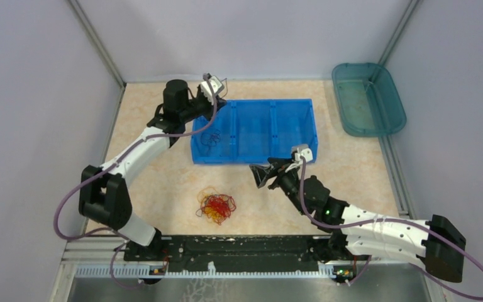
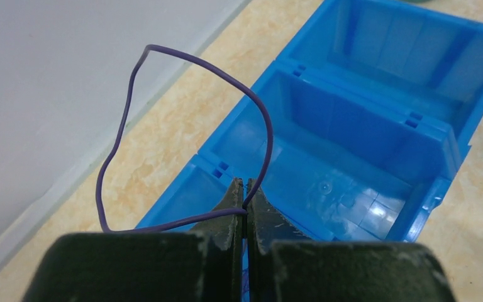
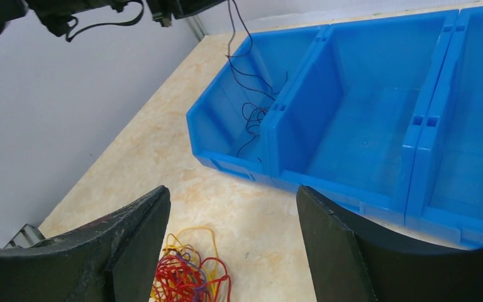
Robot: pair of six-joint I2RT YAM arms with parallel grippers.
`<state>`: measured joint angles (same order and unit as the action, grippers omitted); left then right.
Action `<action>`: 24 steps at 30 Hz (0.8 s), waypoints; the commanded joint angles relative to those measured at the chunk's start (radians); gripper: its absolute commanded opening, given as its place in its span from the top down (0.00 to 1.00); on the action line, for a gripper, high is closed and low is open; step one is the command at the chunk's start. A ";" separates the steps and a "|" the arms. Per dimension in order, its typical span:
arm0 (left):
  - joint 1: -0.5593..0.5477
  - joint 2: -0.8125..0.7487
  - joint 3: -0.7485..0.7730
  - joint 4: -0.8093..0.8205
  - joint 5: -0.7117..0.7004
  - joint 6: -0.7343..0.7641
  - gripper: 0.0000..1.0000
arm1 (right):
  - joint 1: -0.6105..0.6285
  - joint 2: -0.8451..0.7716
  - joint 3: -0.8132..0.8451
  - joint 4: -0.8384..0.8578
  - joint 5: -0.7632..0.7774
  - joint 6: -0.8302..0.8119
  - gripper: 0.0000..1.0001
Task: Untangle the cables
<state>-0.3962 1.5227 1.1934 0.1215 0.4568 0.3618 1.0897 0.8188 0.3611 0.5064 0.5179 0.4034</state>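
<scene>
Fig.: my L gripper [image 2: 246, 190], clamped on dark cable [image 2: 270, 135], hung it vertically into left compartment of blue bin [image 1: 255, 156]; R gripper [image 3: 231, 192] stood w/ jaws apart.

Glossy moulded blue plastic three-compartment bin [image 1: 289, 132], translucent smooth teal plastic tub [image 1: 368, 100], polished beige marble-look tabletop [image 1: 352, 170], thin purple cable [image 2: 268, 132] with smooth plastic sheath, scuffed matt black left gripper [image 2: 245, 192].

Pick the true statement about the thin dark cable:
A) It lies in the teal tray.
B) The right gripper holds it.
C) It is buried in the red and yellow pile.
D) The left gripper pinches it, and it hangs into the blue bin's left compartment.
D: the left gripper is shut on the dark cable, whose lower end trails down into the left compartment of the blue bin.
</scene>
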 commanded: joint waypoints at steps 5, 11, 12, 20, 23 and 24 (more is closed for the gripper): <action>0.027 0.130 0.118 -0.128 0.013 0.008 0.74 | -0.005 -0.019 0.065 0.001 -0.001 -0.045 0.26; 0.045 0.080 0.035 -0.161 -0.065 0.036 0.61 | -0.007 -0.024 0.081 -0.018 -0.008 -0.051 0.26; 0.045 0.071 0.027 -0.178 -0.092 0.044 0.60 | -0.007 -0.022 0.085 -0.021 -0.011 -0.052 0.26; 0.043 0.016 0.011 -0.298 -0.145 0.081 0.22 | -0.008 0.000 0.125 -0.050 -0.039 -0.038 0.25; 0.042 0.009 0.008 -0.313 -0.174 0.091 0.22 | -0.008 0.011 0.142 -0.073 -0.049 -0.029 0.25; 0.043 0.006 0.007 -0.314 -0.180 0.096 0.22 | -0.008 0.012 0.145 -0.079 -0.050 -0.022 0.25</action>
<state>-0.3515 1.5566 1.2144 -0.1452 0.3176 0.4236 1.0893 0.8249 0.4442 0.4339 0.4931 0.3687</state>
